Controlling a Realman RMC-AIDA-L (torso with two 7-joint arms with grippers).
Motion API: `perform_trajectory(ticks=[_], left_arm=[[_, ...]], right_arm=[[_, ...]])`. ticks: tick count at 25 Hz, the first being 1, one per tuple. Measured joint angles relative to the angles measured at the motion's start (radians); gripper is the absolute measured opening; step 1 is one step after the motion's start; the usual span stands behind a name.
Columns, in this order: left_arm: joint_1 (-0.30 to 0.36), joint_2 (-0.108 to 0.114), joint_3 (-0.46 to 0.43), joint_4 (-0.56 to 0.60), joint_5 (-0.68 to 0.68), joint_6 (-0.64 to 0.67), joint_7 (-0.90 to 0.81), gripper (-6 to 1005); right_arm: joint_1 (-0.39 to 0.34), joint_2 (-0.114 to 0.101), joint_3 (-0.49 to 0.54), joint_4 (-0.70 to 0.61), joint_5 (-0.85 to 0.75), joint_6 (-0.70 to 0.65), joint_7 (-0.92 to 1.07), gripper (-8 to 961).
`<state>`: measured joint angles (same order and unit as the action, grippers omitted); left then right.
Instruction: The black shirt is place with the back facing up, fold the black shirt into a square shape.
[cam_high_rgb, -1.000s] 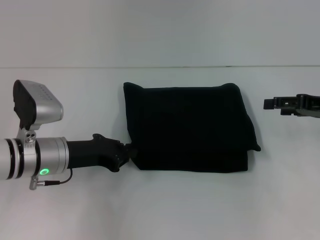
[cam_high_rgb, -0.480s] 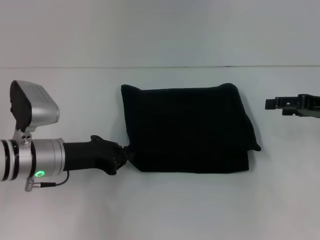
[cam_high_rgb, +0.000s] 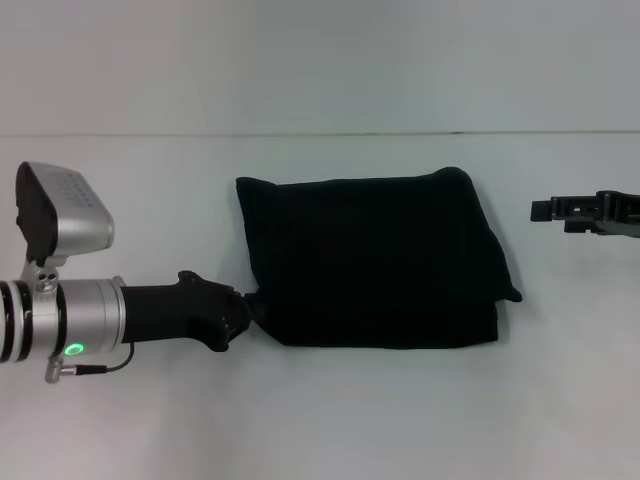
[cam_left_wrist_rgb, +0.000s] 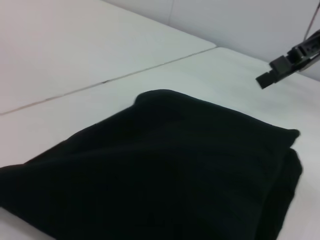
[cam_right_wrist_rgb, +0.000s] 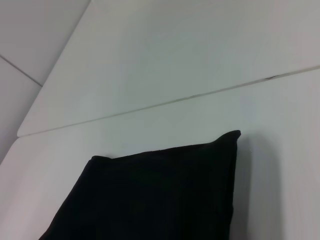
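Note:
The black shirt (cam_high_rgb: 375, 260) lies folded in a rough square in the middle of the white table; no print shows on it. It also shows in the left wrist view (cam_left_wrist_rgb: 160, 165) and the right wrist view (cam_right_wrist_rgb: 155, 195). My left gripper (cam_high_rgb: 252, 308) is at the shirt's near left corner and seems shut on the fabric there, black against black. My right gripper (cam_high_rgb: 545, 209) hovers apart from the shirt, off its right side, and also shows in the left wrist view (cam_left_wrist_rgb: 274, 72).
The white table (cam_high_rgb: 320, 420) reaches all round the shirt. A thin seam (cam_high_rgb: 320, 133) runs across behind the shirt, where two white table panels meet.
My left arm has drawn back to the left, and the shirt's left edge and far left corner have slid left with it. The right gripper has stayed put.

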<state>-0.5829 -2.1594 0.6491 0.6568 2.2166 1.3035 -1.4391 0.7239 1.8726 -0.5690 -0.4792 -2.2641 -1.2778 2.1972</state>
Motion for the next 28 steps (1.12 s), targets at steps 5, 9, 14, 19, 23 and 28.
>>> perform_trajectory(ticks=[5,9,14,19,23,28], left_arm=[[-0.003,0.002,-0.002,0.008,0.0,-0.036,-0.004,34],[-0.01,0.003,0.005,0.009,0.0,-0.04,-0.005,35],[-0.012,0.002,0.016,0.007,0.0,-0.034,-0.007,36],[-0.012,0.002,0.015,0.01,0.0,-0.011,-0.025,36],[-0.001,0.003,0.01,0.036,0.0,0.024,-0.03,37],[0.02,0.005,0.009,0.08,0.001,0.043,-0.059,115]], right_arm=[[0.0,0.0,0.0,-0.001,0.0,0.0,0.0,823],[0.0,0.0,0.0,-0.001,0.0,0.0,-0.001,823],[-0.001,-0.001,-0.002,-0.001,-0.001,0.003,0.001,825],[-0.002,-0.001,-0.009,0.002,-0.005,0.011,0.005,824],[-0.004,-0.002,-0.009,0.006,-0.006,0.006,0.007,824],[-0.005,-0.001,-0.012,0.016,-0.007,0.01,0.008,825]])
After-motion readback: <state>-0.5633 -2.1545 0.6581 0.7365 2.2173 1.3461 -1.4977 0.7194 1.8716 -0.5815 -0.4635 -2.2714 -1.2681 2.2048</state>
